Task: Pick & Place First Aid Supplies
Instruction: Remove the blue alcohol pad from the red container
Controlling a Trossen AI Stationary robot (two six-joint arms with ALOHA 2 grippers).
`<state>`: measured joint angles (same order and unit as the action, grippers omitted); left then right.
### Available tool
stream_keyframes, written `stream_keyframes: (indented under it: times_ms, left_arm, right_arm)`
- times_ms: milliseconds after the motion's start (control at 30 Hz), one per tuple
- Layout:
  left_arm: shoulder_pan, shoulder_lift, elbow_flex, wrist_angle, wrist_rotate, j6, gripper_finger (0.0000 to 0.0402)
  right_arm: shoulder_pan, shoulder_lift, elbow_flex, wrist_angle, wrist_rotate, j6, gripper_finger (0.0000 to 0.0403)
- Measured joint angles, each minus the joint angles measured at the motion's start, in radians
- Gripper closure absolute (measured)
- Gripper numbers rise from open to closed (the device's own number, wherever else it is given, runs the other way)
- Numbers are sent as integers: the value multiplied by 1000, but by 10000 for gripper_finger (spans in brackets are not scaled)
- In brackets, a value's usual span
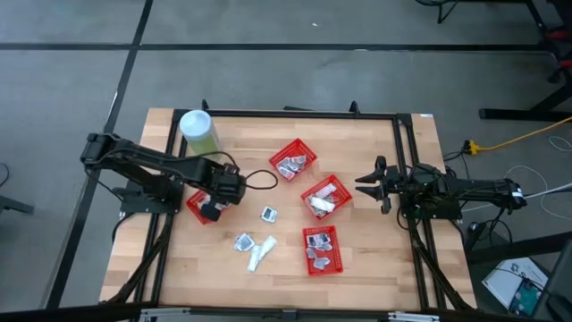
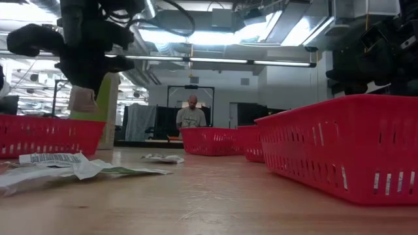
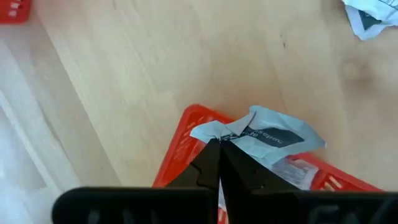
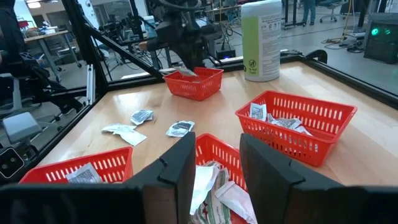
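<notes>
Pale wooden counter (image 1: 357, 277) inside a black metal frame; grey floor around it. Largest to smallest:

Left arm reaches in from the counter's left edge. Right arm waits at the right edge, tool pointing toward the centre.

Tall pale-green cylinder canister with white lid (image 1: 198, 131) stands upright near the far left corner.

Four red mesh plastic baskets. One small red basket at the left (image 1: 194, 207), under the left tool. Far-centre red basket (image 1: 294, 159), middle red basket (image 1: 325, 197) and near red basket (image 1: 322, 249) run in a loose line through the counter's centre; each holds several white-grey packets.

Left tool (image 3: 219, 149): fingers pressed together, clamped on a crumpled grey-white flat packet with dark print (image 3: 264, 134). Packet sits at the fingertips, directly over the left basket's rim; whether it touches the mesh cannot be told. Another pale packet lies inside that basket.

Right tool (image 4: 217, 158): fingers apart, nothing between them, hovering over bare wood just right of the middle basket, clear of its contents.

Loose on bare wood between left basket and near basket: a small square white-grey packet (image 1: 268, 214), a second crinkled grey packet (image 1: 242, 241), and a long white wrapped strip (image 1: 261, 253) just beside it.

Low view: a person sits far back in the room.
</notes>
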<state>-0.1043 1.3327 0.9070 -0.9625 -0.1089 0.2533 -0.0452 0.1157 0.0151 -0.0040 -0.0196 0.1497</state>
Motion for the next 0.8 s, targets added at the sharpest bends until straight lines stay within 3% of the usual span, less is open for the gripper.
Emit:
stream_keyframes:
  times_ms: [233, 400, 600, 800]
  left_arm:
    - [0, 22, 0, -111, -5, -88, 400]
    - [-28, 56, 0, -145, 84, -110, 400]
    - [-68, 112, -35, -183, 25, -147, 400]
    - [-73, 154, -106, -184, 41, -171, 396]
  right_arm:
    - [0, 0, 0, 0, 0, 0, 276]
    - [0, 0, 0, 0, 0, 0, 276]
    - [0, 0, 0, 0, 0, 0, 276]
    - [0, 0, 0, 0, 0, 0, 276]
